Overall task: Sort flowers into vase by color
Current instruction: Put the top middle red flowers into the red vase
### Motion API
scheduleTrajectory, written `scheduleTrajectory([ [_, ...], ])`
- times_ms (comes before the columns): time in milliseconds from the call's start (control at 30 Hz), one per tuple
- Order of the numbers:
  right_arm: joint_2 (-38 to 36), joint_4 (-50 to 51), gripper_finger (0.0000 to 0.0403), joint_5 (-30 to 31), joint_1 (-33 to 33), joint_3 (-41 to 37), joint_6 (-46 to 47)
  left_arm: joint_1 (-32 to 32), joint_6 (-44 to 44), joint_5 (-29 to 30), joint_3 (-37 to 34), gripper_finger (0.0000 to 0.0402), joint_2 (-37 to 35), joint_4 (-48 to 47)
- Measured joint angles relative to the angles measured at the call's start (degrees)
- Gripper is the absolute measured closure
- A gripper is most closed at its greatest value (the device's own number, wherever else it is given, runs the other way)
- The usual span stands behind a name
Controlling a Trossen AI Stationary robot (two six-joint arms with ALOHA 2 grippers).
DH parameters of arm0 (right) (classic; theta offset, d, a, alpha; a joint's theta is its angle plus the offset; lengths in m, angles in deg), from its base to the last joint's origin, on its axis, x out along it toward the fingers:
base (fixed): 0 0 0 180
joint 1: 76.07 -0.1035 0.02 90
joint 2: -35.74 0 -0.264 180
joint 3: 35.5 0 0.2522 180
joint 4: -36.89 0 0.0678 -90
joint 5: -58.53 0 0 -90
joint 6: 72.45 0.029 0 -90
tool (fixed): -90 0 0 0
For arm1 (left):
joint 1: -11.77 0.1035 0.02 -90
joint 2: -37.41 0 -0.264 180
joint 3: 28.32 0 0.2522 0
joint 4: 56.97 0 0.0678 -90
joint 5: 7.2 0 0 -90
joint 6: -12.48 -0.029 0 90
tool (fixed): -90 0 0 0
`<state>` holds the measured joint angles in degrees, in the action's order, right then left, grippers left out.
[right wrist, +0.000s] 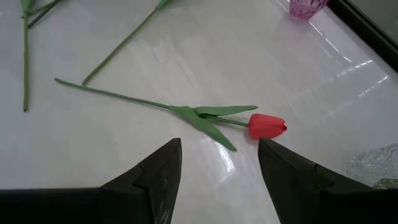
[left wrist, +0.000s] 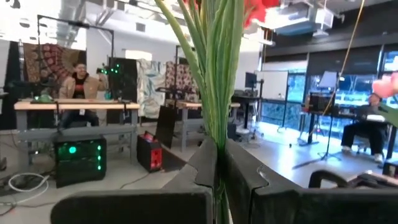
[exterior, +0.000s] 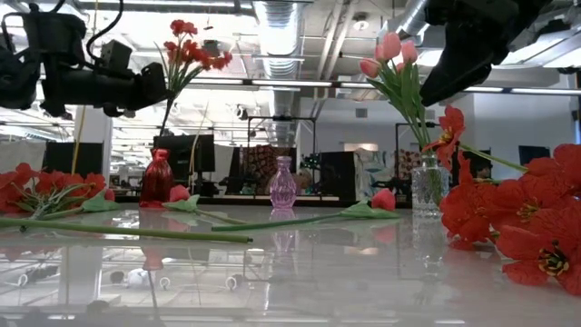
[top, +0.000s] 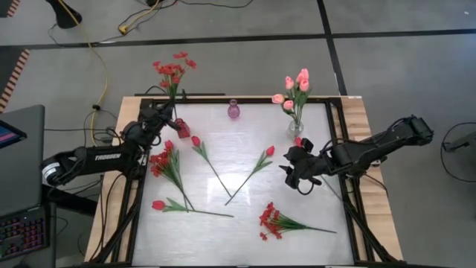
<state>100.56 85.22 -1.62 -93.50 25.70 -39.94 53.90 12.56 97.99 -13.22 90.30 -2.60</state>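
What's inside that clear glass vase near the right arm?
The clear glass vase holds light pink tulip buds on green stems, standing upright. The low view shows the stems going down into the glass, but whether it holds water cannot be told.

I see the glossy white table carrying three vases: red vase under my left gripper, purple vase between arms, clear vase beside my right gripper, loose red flowers strewn between.

Only readable text: white "TROSSEN" lettering on the left arm, near the tabletop's left edge. Nothing else legible.
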Motion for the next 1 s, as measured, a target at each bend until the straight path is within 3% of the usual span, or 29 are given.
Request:
scheduleTrajectory([
  [433, 0.02, -0.96, 0.0164, 0.01, 0.0, 0.0, 0.02, 0.04, 0.57, -4.41, 0.37, 0.0401, 0.02, -9.07],
  [1000, 0.0, -0.99, 0.0164, 0.01, -0.07, 0.0, 0.02, 0.02, 0.57, -4.52, 0.37, 0.0401, 0.02, -15.22],
])
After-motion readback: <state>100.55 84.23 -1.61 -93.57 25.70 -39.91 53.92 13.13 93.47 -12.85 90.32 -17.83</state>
